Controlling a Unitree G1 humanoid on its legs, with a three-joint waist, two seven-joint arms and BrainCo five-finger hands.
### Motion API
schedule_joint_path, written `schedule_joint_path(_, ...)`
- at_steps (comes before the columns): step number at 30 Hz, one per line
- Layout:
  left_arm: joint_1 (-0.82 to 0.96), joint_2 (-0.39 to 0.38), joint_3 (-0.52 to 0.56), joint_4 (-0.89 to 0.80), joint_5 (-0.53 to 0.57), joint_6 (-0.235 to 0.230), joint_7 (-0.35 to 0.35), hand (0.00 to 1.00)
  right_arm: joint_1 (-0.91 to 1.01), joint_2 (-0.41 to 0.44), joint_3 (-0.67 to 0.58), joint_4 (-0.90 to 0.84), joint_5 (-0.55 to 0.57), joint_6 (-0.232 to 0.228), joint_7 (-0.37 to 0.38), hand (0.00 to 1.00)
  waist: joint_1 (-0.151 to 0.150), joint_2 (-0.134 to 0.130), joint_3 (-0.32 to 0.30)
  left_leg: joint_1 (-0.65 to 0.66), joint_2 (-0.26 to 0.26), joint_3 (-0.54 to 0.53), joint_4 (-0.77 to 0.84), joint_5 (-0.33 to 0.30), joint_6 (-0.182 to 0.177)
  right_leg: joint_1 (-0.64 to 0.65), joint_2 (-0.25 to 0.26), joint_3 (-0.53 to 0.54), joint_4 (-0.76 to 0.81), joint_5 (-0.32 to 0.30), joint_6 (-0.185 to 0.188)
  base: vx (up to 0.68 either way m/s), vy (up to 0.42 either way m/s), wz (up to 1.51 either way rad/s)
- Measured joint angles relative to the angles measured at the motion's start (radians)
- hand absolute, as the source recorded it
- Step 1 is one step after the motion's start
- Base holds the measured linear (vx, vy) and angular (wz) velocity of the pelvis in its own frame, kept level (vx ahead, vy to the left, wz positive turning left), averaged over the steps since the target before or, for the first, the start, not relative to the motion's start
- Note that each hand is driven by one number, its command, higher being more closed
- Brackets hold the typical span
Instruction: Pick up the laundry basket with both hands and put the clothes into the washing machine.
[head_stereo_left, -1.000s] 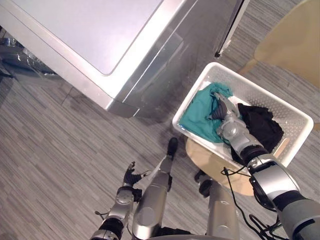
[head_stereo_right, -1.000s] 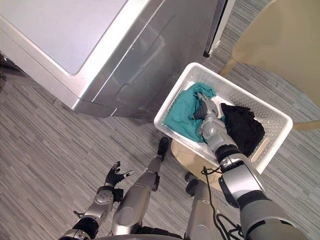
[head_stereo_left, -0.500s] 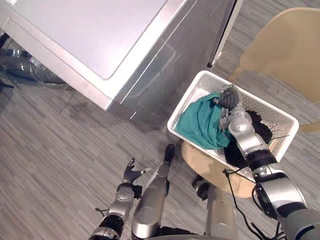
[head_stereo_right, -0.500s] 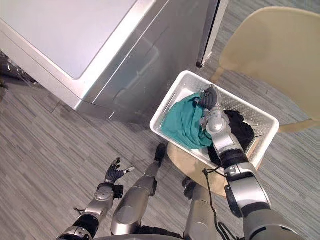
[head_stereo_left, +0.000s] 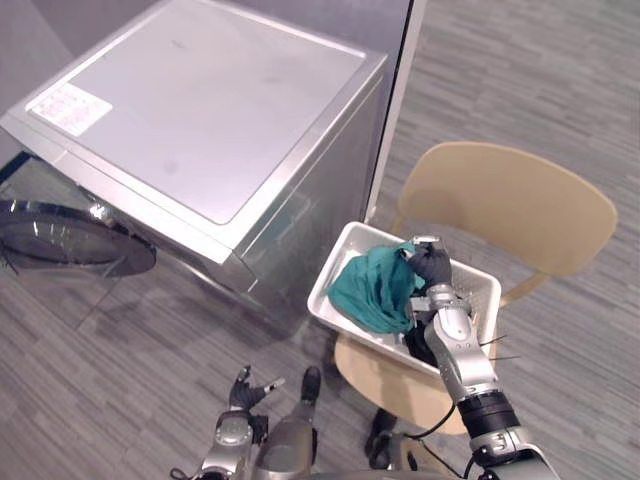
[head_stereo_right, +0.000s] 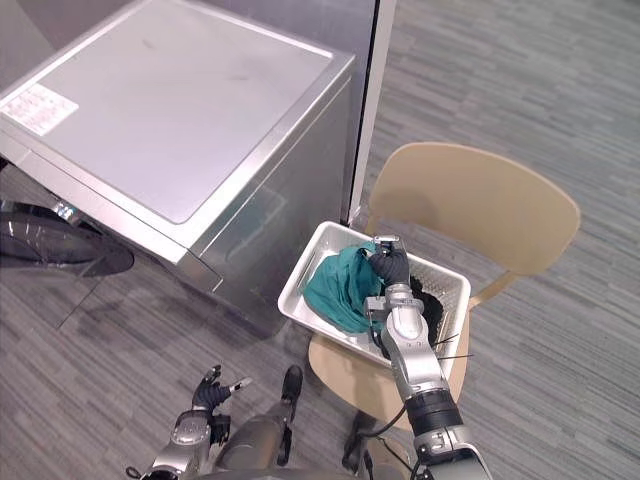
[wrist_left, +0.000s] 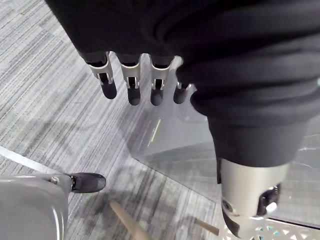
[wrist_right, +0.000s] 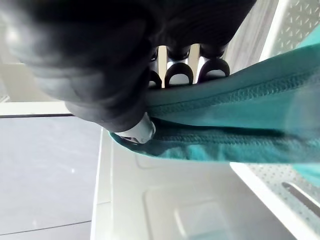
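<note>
In the wrist views, right hand (wrist_right: 95, 60) fingers (wrist_right: 178, 74) clamp the teal garment (wrist_right: 235, 97); left hand (wrist_left: 210, 65) fingers (wrist_left: 132, 91) hang straight.

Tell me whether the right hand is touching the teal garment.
Touching. The right wrist view shows the right hand pinching the teal garment.

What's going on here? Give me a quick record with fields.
Right hand: shut on teal cloth over the basket
Left hand: open, empty, in the air beside the leg
Basket: white, on a chair beside the washer
Also in basket: black cloth
Washer: silver, door open
</note>
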Motion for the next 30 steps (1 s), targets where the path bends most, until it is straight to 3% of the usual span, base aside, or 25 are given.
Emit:
schedule_joint_path(6,0.022,0.001,0.0,0.0,0.0,0.0,-0.001,0.0,0.003,0.027,0.002,-0.052,0.143,-0.009,0.039,1.0,0.0,-0.007,-0.015,0.012,-0.004,0.003,-0.004,-0.004,0.005,0.038,0.013,0.019,-0.062,0.034,0.006,0.0,0.005,0.01)
schedule_joint_path(11,0.035,0.003,-0.001,-0.003,-0.002,-0.003,0.0,0.0,-0.009,0.058,0.089,-0.231,0.304,-0.065,0.046,1.0,0.004,-0.012,-0.02,0.014,0.004,0.038,0.001,-0.004,0.005,0.013,0.017,0.062,-0.047,0.055,-0.009,0.03,-0.016,-0.25)
schedule_joint_path(13,0.027,0.002,-0.005,-0.003,-0.004,-0.003,0.002,0.0,-0.033,0.07,0.112,-0.282,0.348,-0.095,0.06,1.0,0.002,-0.013,-0.02,0.01,0.005,0.05,0.004,0.001,0.011,-0.039,0.002,0.088,0.056,0.014,-0.01,0.0,-0.034,-0.14)
schedule_joint_path(15,0.003,0.001,-0.009,-0.013,-0.005,-0.003,0.004,0.0,-0.04,0.078,0.105,-0.326,0.369,-0.117,0.06,1.0,-0.001,-0.014,-0.018,-0.018,0.001,0.037,0.047,-0.004,0.022,-0.071,-0.008,0.139,0.151,-0.041,0.016,-0.02,-0.046,0.48)
schedule_joint_path(16,-0.017,0.002,-0.008,-0.035,-0.01,-0.009,0.007,0.0,-0.049,0.082,0.101,-0.365,0.39,-0.142,0.058,1.0,-0.005,-0.023,-0.013,-0.042,-0.009,-0.004,0.081,-0.005,0.031,-0.101,-0.019,0.194,0.331,-0.131,0.009,-0.01,-0.121,0.99)
schedule_joint_path(17,-0.022,0.003,-0.008,-0.066,-0.025,-0.014,0.013,0.0,-0.054,0.088,0.101,-0.395,0.393,-0.158,0.058,1.0,-0.003,-0.034,-0.013,-0.067,-0.016,-0.041,0.113,-0.005,0.03,-0.101,-0.021,0.231,0.445,-0.182,0.02,-0.02,-0.157,1.05)
schedule_joint_path(18,-0.021,0.002,-0.006,-0.084,-0.027,-0.016,0.019,0.0,-0.063,0.093,0.105,-0.408,0.393,-0.161,0.057,1.0,-0.002,-0.04,-0.014,-0.083,-0.022,-0.059,0.131,-0.005,0.03,-0.093,-0.02,0.251,0.485,-0.202,0.029,-0.06,-0.283,1.18)
schedule_joint_path(19,-0.019,-0.005,-0.003,-0.125,-0.048,-0.025,0.026,0.0,-0.109,0.098,0.118,-0.424,0.398,-0.18,0.058,1.0,0.005,-0.045,-0.011,-0.133,-0.039,-0.112,0.183,0.0,0.022,-0.036,0.001,0.309,0.434,-0.271,0.035,-0.13,-0.27,0.9)
schedule_joint_path(20,-0.014,-0.012,-0.003,-0.143,-0.057,-0.028,0.026,0.0,-0.126,0.1,0.122,-0.424,0.4,-0.182,0.057,1.0,0.009,-0.045,-0.01,-0.142,-0.04,-0.12,0.183,0.009,0.01,-0.021,0.012,0.316,0.397,-0.29,0.026,-0.17,-0.273,0.8)
schedule_joint_path(22,0.009,-0.037,-0.002,-0.195,-0.082,-0.035,0.028,0.0,-0.155,0.091,0.131,-0.429,0.408,-0.192,0.057,1.0,0.033,-0.025,-0.006,-0.169,-0.023,-0.145,0.179,0.028,-0.017,0.003,0.047,0.288,0.312,-0.326,-0.014,-0.27,-0.253,0.38)
schedule_joint_path(23,0.047,-0.067,-0.013,-0.25,-0.108,-0.037,0.035,0.0,-0.156,0.076,0.128,-0.438,0.416,-0.197,0.057,1.0,0.027,0.015,-0.002,-0.194,0.008,-0.203,0.16,0.046,-0.015,-0.013,0.098,0.237,0.311,-0.309,-0.036,-0.35,-0.297,0.69)
schedule_joint_path(24,0.064,-0.078,-0.032,-0.291,-0.116,-0.037,0.036,0.0,-0.156,0.063,0.123,-0.438,0.422,-0.197,0.056,1.0,0.022,0.031,0.005,-0.199,0.032,-0.202,0.128,0.037,-0.019,-0.021,0.116,0.202,0.315,-0.301,-0.051,-0.3,-0.24,0.9)
schedule_joint_path(25,0.072,-0.082,-0.049,-0.312,-0.124,-0.036,0.036,0.0,-0.155,0.05,0.116,-0.438,0.425,-0.197,0.055,1.0,0.018,0.04,0.01,-0.203,0.046,-0.185,0.104,0.011,0.001,-0.021,0.119,0.173,0.306,-0.291,-0.066,-0.28,-0.154,1.17)
schedule_joint_path(26,0.07,-0.087,-0.084,-0.348,-0.143,-0.036,0.034,0.0,-0.155,0.022,0.084,-0.436,0.425,-0.195,0.047,1.0,0.013,0.038,0.017,-0.221,0.057,-0.097,0.076,-0.09,0.052,-0.022,0.097,0.108,0.268,-0.261,-0.09,-0.26,-0.117,1.33)
schedule_joint_path(28,0.087,-0.087,-0.097,-0.435,-0.145,-0.038,0.033,0.0,-0.157,0.004,0.057,-0.42,0.424,-0.19,0.039,1.0,0.003,0.018,0.02,-0.223,0.031,0.025,0.12,-0.078,0.043,-0.035,0.037,0.047,0.253,-0.24,-0.101,-0.21,-0.083,1.25)
schedule_joint_path(30,0.13,-0.073,-0.095,-0.593,-0.139,-0.055,0.023,0.0,-0.151,-0.002,0.059,-0.421,0.423,-0.185,0.043,1.0,-0.027,0.023,0.016,-0.16,0.003,0.103,0.294,-0.081,0.038,-0.058,-0.026,-0.002,0.246,-0.214,-0.095,-0.16,-0.057,0.91)
